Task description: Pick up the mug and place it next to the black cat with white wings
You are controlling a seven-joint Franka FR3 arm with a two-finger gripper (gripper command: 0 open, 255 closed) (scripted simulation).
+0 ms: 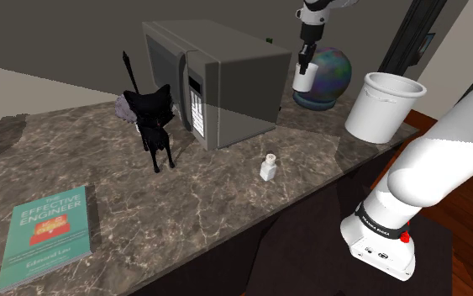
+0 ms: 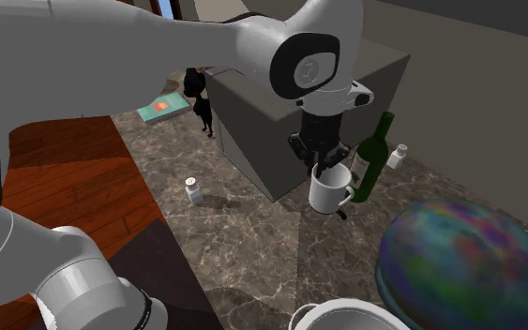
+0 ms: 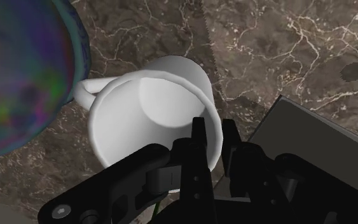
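plain white mug [image 3: 147, 105], loop handle, empty inside

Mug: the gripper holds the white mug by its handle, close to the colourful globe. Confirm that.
Not the handle. The gripper holds the white mug by its rim, opposite the handle, close to the colourful globe; the wrist view shows it.
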